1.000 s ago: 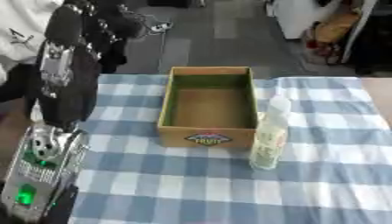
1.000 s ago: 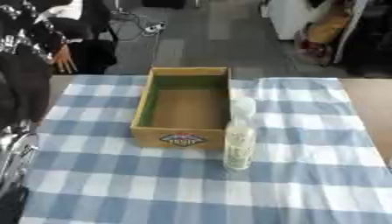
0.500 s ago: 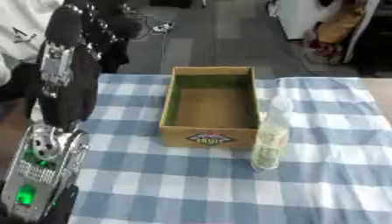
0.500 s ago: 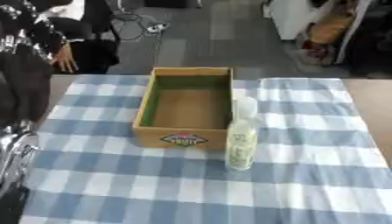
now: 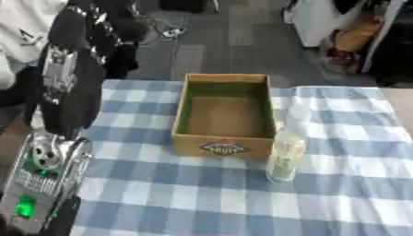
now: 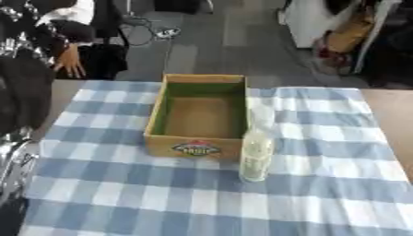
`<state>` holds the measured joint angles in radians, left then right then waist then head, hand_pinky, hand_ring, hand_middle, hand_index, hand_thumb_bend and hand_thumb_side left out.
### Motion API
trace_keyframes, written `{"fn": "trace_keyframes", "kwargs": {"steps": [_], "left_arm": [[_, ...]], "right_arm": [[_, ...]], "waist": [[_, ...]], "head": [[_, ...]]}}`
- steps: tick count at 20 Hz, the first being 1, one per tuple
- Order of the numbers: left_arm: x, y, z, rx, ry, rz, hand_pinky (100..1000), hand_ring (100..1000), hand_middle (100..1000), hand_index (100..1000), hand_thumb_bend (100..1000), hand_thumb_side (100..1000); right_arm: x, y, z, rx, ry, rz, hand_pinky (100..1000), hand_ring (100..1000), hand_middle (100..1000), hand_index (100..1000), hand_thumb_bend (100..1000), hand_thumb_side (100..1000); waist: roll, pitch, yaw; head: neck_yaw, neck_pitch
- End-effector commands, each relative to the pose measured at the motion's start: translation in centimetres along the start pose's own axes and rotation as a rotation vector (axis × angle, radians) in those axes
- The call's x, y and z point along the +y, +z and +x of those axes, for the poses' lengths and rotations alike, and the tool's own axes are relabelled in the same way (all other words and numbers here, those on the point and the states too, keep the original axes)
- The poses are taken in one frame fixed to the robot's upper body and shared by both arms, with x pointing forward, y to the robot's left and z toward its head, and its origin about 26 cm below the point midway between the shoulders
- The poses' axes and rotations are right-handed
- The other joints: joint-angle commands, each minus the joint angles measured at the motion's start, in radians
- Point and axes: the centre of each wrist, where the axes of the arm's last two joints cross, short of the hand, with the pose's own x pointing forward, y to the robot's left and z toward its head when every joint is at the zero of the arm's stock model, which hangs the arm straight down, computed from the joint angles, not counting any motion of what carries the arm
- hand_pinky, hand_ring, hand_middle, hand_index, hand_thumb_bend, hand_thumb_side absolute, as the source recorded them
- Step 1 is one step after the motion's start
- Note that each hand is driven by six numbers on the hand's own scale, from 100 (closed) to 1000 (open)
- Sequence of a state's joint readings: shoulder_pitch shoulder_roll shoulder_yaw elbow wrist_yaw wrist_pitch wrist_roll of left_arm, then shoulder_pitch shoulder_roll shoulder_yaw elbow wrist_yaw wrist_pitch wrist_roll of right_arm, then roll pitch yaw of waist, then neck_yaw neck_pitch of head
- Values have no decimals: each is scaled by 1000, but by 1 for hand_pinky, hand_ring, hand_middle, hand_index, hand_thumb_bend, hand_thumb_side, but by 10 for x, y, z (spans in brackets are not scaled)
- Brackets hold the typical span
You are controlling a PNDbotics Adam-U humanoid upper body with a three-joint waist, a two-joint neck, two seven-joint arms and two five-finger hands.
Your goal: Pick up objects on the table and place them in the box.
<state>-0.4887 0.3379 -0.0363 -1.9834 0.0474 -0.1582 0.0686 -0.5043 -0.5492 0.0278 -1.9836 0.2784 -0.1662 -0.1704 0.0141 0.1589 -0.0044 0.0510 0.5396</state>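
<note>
Robot's left arm raised along left edge, black with silver joints, robot hand visible

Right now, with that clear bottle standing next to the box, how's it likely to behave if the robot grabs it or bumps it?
The bottle is tall and narrow and stands upright, so a sideways bump would probably tip it. It looks like clear plastic, likely light and somewhat slick. Once on its side, its round body could roll on the checked cloth.

Black left arm — silver joint, green light.
</note>
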Motion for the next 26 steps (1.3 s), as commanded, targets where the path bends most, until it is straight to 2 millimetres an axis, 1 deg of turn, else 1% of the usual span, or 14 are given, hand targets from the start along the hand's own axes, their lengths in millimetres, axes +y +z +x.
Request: {"fn": "trace_keyframes", "kwargs": {"steps": [1, 2, 3, 4, 5, 6, 7, 8, 11, 15, 17, 21, 26], "left_arm": [[3, -3, 6, -18, -17, -12, 714, 639, 799, 1000, 332, 941], [3, -2, 5, -16, -16, -14, 714, 639, 799, 1000, 332, 941], [3, -2, 5, -15, -16, -15, 714, 639, 799, 1000, 332, 941], [3, -2, 5, -14, -16, -16, 714, 639, 799, 1000, 331, 941], [3, -1, 5, -13, -16, -16, 714, 639, 799, 1000, 331, 941], [3, -1, 5, -12, -16, -17, 714, 639, 799, 1000, 332, 941], [3, -1, 5, -12, -16, -17, 714, 639, 799, 1000, 331, 941], [3, -1, 5, -11, -16, -18, 714, 639, 799, 1000, 331, 941], [3, -1, 5, -9, -14, -20, 714, 639, 799, 1000, 331, 942], [2, -1, 5, -10, -10, -22, 714, 639, 799, 1000, 331, 942], [2, -1, 5, -10, -9, -23, 713, 638, 799, 1000, 328, 939], [1, -1, 5, -9, -7, -26, 713, 637, 798, 1000, 331, 942], [1, -1, 5, -11, -6, -28, 713, 637, 798, 1000, 330, 943]], "right_arm": [[-10, -11, 7, -20, 93, 50, 689, 637, 727, 907, 282, 968], [-12, -14, 8, -24, 123, 64, 703, 655, 741, 906, 337, 998], [-13, -16, 8, -28, 153, 74, 707, 659, 744, 906, 349, 1000], [-15, -18, 9, -35, 188, 84, 751, 688, 761, 908, 429, 1000], [-16, -20, 10, -39, 220, 93, 756, 690, 762, 909, 436, 1000], [-17, -22, 10, -42, 249, 100, 813, 717, 774, 909, 477, 1000], [-18, -24, 10, -43, 275, 106, 819, 720, 776, 909, 480, 1000], [-18, -25, 9, -38, 297, 111, 863, 743, 785, 909, 488, 1000], [-16, -26, 0, -6, 347, 125, 888, 751, 789, 910, 489, 1000], [-11, -24, -16, 49, 377, 154, 897, 746, 786, 915, 490, 1000], [-8, -23, -24, 77, 374, 169, 896, 739, 780, 914, 498, 1000], [-2, -22, -38, 128, 359, 180, 899, 729, 774, 918, 545, 1000], [4, -25, -54, 182, 372, 203, 903, 726, 777, 922, 559, 1000]], "waist": [[-4, -20, 1], [-4, -21, 2], [-5, -22, 2], [-5, -22, 2], [-5, -23, 3], [-6, -23, 3], [-6, -24, 3], [-7, -24, 4], [-9, -25, 5], [-9, -25, 8], [-9, -22, 9], [-8, -19, 9], [-8, -16, 12]], "head": [[-20, 6], [-24, 8], [-26, 9], [-23, 9], [-20, 9], [-20, 10], [-21, 11], [-24, 13], [-30, 14], [-36, 15], [-35, 6], [-33, -7], [-39, -4]]}}
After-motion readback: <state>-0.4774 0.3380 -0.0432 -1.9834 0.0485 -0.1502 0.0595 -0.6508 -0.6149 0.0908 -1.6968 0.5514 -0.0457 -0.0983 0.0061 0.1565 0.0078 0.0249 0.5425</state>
